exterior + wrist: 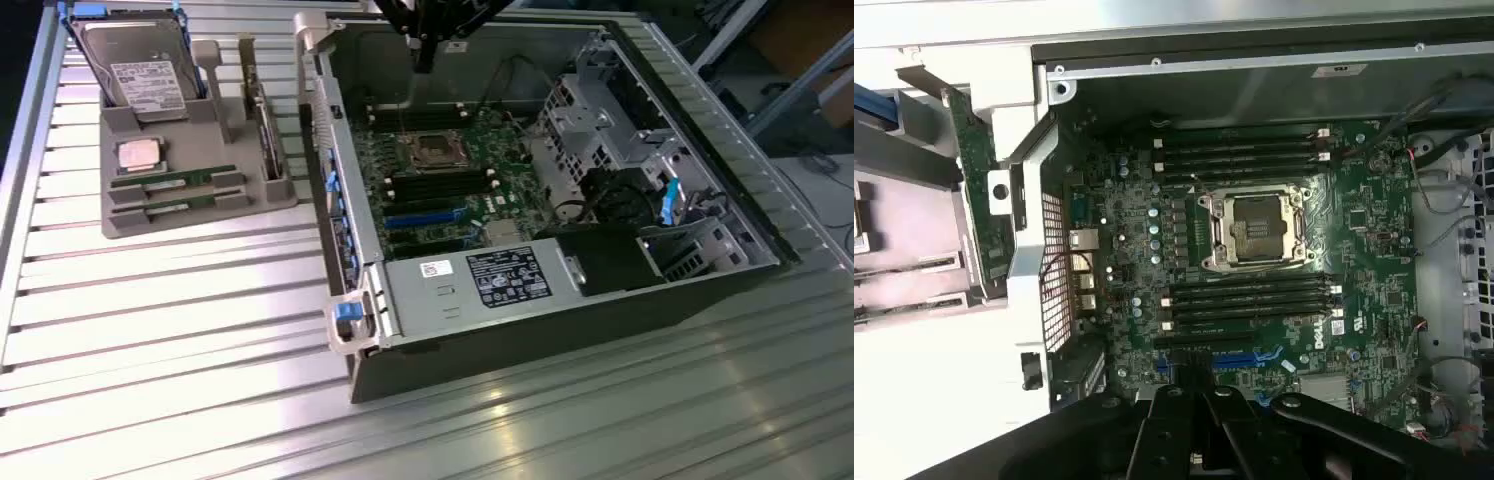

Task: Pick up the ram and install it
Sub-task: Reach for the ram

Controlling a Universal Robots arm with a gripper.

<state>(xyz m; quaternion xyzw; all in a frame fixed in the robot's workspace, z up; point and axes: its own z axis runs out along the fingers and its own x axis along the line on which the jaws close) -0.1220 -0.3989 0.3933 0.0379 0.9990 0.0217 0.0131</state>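
Two ram sticks [178, 180] sit in tray [247, 195]; closed pincer [424, 58] above open case [561, 345].

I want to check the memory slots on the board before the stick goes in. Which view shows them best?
The wrist view: it looks straight down on the memory slots, with both banks flanking the processor socket. The exterior view shows the same slots from farther off and at a slant.
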